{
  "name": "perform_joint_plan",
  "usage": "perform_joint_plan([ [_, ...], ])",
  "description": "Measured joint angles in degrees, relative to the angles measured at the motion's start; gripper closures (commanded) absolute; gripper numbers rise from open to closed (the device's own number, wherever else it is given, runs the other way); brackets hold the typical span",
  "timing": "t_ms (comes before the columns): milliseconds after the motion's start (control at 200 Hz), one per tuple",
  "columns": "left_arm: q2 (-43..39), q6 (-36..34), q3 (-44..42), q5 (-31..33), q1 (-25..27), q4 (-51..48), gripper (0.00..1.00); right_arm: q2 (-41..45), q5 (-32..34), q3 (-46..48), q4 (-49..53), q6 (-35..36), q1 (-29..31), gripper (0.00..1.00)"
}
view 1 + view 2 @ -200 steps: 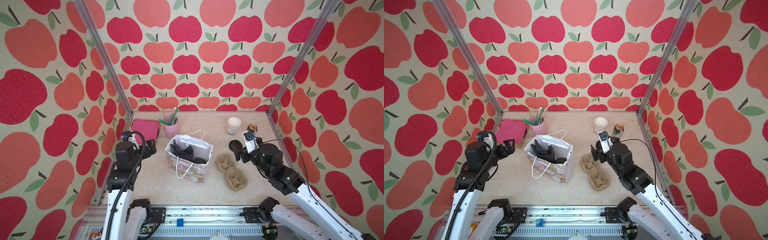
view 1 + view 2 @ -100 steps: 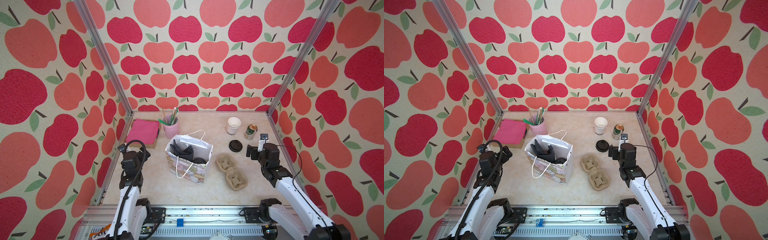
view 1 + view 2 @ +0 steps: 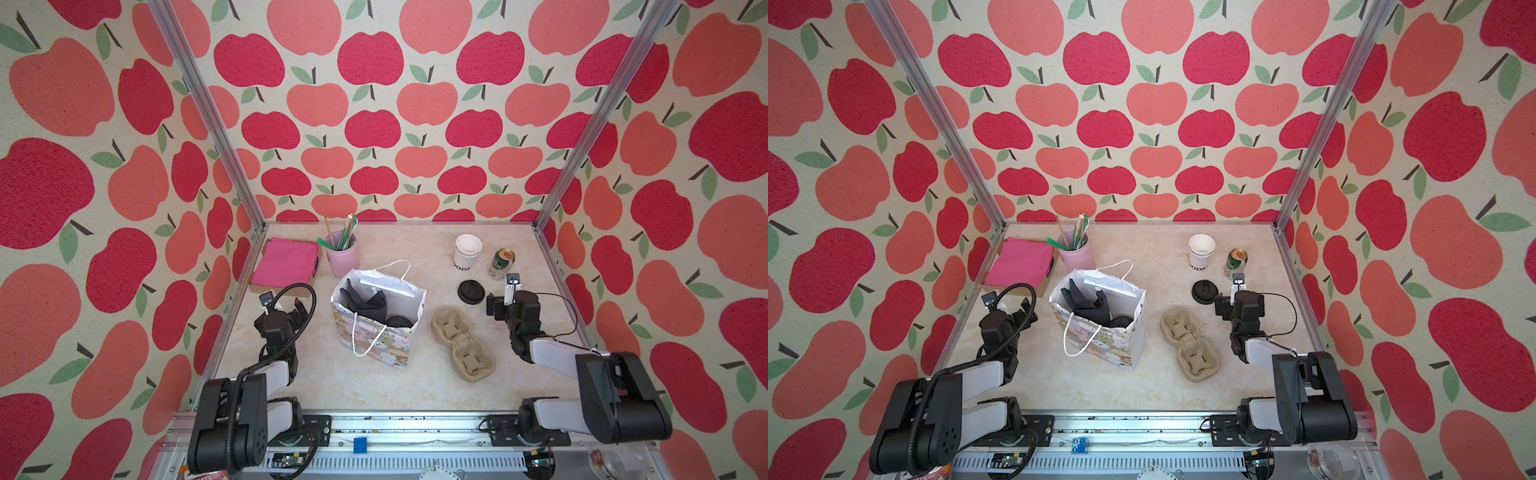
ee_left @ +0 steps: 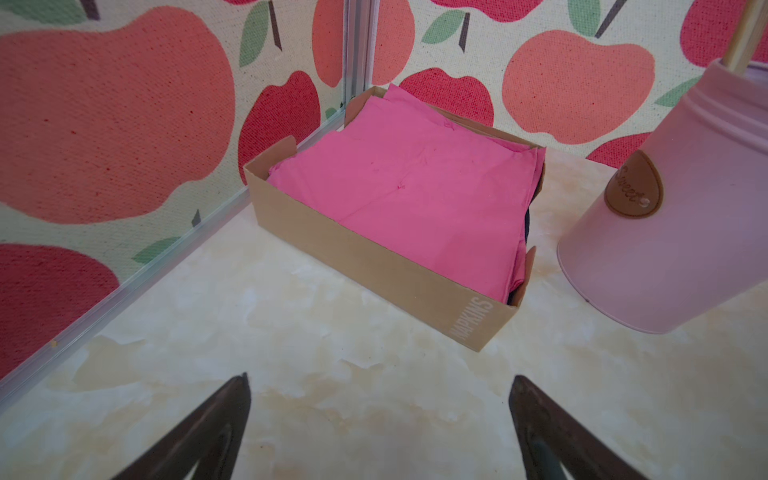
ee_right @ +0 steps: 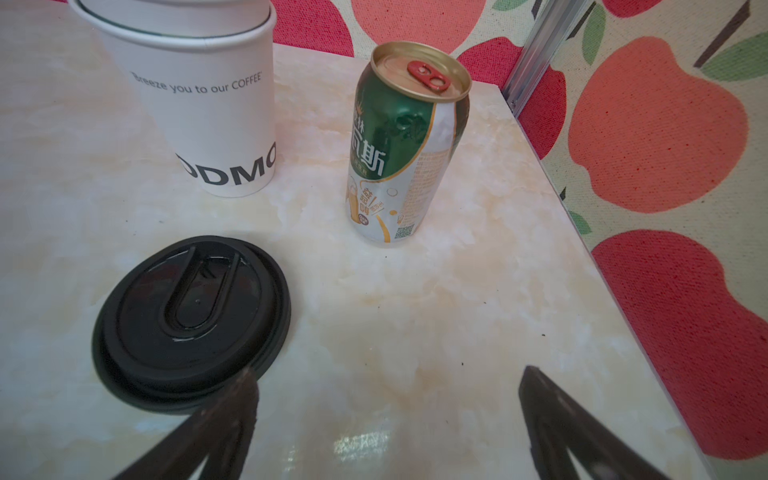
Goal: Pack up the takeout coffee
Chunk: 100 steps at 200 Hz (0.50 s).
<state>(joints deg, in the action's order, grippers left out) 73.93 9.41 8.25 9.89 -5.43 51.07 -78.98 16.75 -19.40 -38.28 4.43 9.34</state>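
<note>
The takeout coffee sits inside the gift bag at centre frame; only its black lid shows, facing up, so its long axis seems vertical; the left gripper and right gripper both gape wide, holding nothing.

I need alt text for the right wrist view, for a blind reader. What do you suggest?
A round black plastic lid lies flat on the pale marbled table, in front of the open right pincer. Behind it stand a stack of nested white paper cups and an upright green drink can.
</note>
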Motion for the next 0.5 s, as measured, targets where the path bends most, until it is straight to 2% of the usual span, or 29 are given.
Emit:
perform_joint_plan([
  [270,9.84,-5.01,1.46,-2.01,0.92,12.09,0.01,-11.69,-2.64,2.60,-21.46,1.55,-0.94,0.01],
  [420,19.02,-6.64,2.54,-4.50,0.83,18.62,0.01,-12.85,-5.38,2.82,-22.67,1.57,-1.88,0.01],
  [500,20.20,-6.99,2.54,-4.52,0.81,19.02,0.01,-12.85,-6.05,1.99,-22.75,1.57,-1.92,0.01],
])
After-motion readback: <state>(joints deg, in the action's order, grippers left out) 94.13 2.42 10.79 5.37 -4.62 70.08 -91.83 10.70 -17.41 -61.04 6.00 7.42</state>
